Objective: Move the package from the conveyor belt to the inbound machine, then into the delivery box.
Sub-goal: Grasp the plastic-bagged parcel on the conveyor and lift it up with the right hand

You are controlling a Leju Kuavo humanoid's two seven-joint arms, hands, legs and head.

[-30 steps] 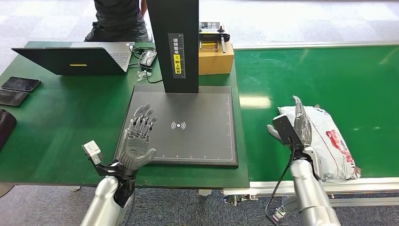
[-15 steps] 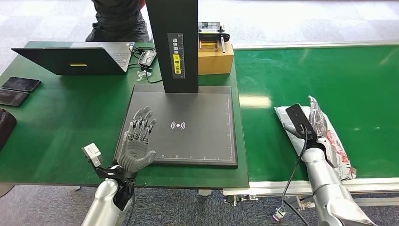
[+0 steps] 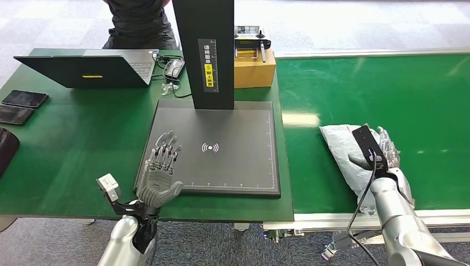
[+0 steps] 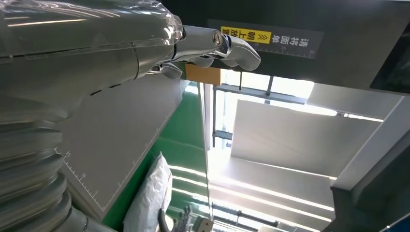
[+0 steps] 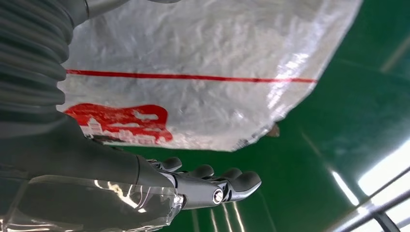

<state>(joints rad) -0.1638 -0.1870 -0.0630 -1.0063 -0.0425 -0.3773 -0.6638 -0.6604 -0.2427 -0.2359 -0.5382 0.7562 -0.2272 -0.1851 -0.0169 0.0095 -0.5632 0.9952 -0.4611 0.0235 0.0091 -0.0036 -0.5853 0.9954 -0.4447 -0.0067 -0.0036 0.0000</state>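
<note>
The left hand (image 3: 159, 176) is held open, fingers spread, over the near left corner of the dark scanner plate (image 3: 233, 149). To the right, the package (image 3: 346, 149) lies on the green belt (image 3: 388, 88), its right side cupped by the right hand (image 3: 382, 155); a firm grip cannot be told.

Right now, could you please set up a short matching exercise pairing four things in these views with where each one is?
Things:
1. package
2. left hand
3. laptop
4. cardboard box

Places:
A. beside the black column
B. over the scanner plate's near-left corner
C. far left of the table
D. on the conveyor belt, at the right hand

Pairs: 1-D, 2-B, 3-C, 4-A
</note>
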